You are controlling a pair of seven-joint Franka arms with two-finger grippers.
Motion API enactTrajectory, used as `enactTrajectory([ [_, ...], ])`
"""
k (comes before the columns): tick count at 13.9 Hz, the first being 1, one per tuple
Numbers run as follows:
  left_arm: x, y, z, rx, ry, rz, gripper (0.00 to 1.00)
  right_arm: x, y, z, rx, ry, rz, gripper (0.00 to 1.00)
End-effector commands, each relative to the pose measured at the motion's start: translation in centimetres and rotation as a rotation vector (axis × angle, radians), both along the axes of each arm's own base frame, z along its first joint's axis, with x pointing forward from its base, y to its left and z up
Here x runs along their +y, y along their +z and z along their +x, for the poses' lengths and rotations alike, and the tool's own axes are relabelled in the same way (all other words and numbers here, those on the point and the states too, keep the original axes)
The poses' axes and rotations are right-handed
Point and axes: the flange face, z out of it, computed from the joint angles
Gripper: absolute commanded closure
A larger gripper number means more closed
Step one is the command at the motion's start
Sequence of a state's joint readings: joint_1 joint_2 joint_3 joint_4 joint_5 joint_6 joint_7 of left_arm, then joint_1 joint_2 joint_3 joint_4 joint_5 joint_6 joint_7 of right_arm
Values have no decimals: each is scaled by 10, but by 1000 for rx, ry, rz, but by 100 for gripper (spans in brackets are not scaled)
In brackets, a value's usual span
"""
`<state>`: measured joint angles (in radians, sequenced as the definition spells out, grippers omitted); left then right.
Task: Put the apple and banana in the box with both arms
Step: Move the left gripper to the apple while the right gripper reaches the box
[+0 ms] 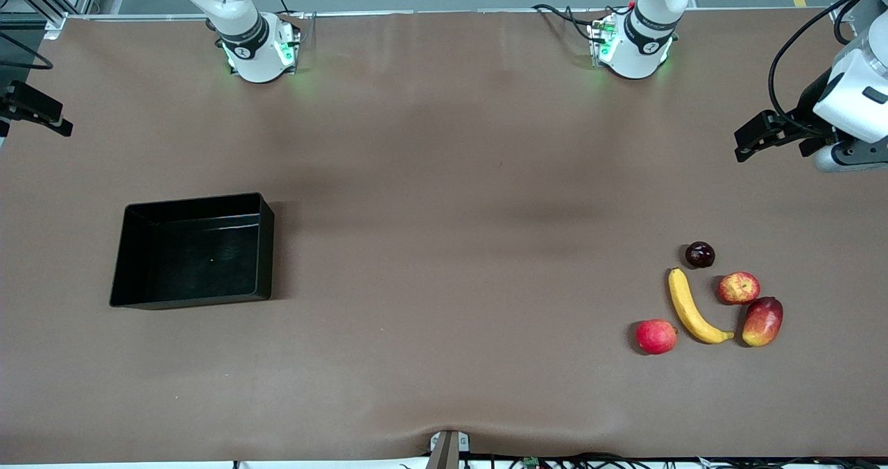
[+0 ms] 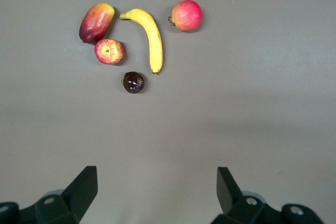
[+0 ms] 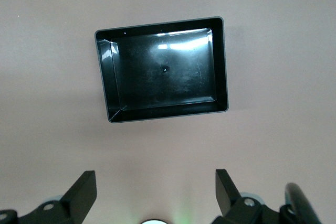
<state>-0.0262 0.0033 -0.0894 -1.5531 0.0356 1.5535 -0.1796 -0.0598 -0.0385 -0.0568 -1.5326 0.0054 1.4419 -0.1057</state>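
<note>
The apple (image 1: 738,288) lies on the brown table at the left arm's end, next to the yellow banana (image 1: 694,307). Both show in the left wrist view, the apple (image 2: 109,51) beside the banana (image 2: 150,35). The black box (image 1: 265,247) stands empty at the right arm's end and shows in the right wrist view (image 3: 223,66). My left gripper (image 1: 773,143) (image 2: 156,182) is open and empty, high over the table beside the fruits. My right gripper (image 1: 35,108) (image 3: 155,182) is open and empty, high at the table's end, apart from the box.
A pinkish-red round fruit (image 1: 655,336) (image 2: 186,15) lies nearer the front camera than the banana. A red-yellow mango (image 1: 762,321) (image 2: 96,22) lies by the apple. A dark plum (image 1: 700,254) (image 2: 134,82) lies farther off. Bare tabletop separates fruits and box.
</note>
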Motion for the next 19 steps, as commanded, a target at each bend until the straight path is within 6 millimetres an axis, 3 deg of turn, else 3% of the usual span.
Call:
enactTrajectory([
  [1, 1, 5, -7, 10, -5, -5, 0, -2, 2, 3, 8, -12, -17, 0],
  [5, 6, 1, -3, 21, 4, -3, 0, -1, 2, 4, 8, -10, -17, 0],
  [7, 16, -12, 16, 36, 21, -1, 0, -2, 1, 4, 6, -12, -16, 0],
  [10, 34, -62, 44, 44, 33, 65, 0, -5, -10, 12, 26, -14, -27, 0],
  [11, 49, -81, 52, 38, 50, 75, 0, -8, -14, 14, 32, -20, -28, 0],
  [16, 105, -190, 80, -36, 108, 58, 0, -41, -98, 61, 111, -59, -42, 0],
  [19, 142, -261, 102, -77, 157, 35, 0, -69, -175, 92, 171, -10, -74, 0],
])
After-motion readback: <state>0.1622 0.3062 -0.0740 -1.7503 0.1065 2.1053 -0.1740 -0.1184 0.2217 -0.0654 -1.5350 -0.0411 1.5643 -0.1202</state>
